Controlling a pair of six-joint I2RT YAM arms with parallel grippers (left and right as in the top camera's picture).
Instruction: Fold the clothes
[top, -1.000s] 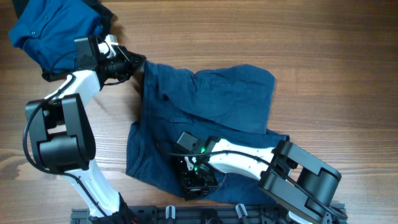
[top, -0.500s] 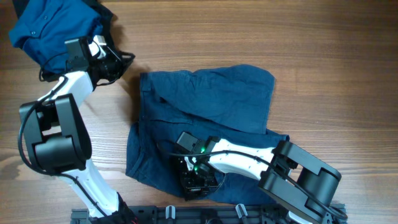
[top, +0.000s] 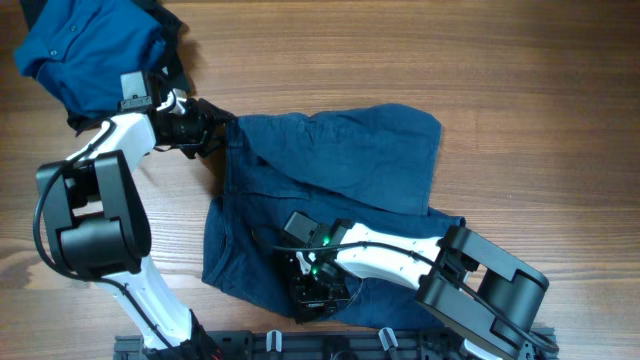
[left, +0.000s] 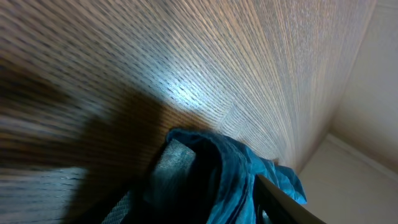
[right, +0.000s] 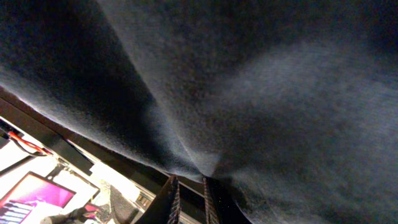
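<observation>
At the far left the blue shirt (top: 85, 50) lies bunched in the top corner of the bench (top: 520, 80), apart from the work in hand. I leave it for later.

Next comes my left gripper (top: 212, 126), at the top left corner of the navy shorts (top: 340, 160). In the left wrist view a fold of blue cloth sits bunched between the fingers, but I judge the jaws about half open at that corner, not clamped on the cloth.

The shorts themselves lie mostly flat across the middle of the bench. The upper part is smooth, and the lower left part spreads toward the near edge.

Further right and nearer me, my right gripper (top: 320, 290) is down on the lower hem. The right wrist view shows dark cloth puckering to a point just at the fingertips (right: 171, 199), which stand nearly together. Those jaws look closed on the hem.

The step, as I read it, is carrying 1 edge over to make the first fold. To do it well I would:
- lift both holds only just off the bench
- move the 2 arms at the same pace, so the cloth stays taut between them
- lay the edge down square before letting go

The left pinch looks shallow and could slip, so I would go slowly.
</observation>
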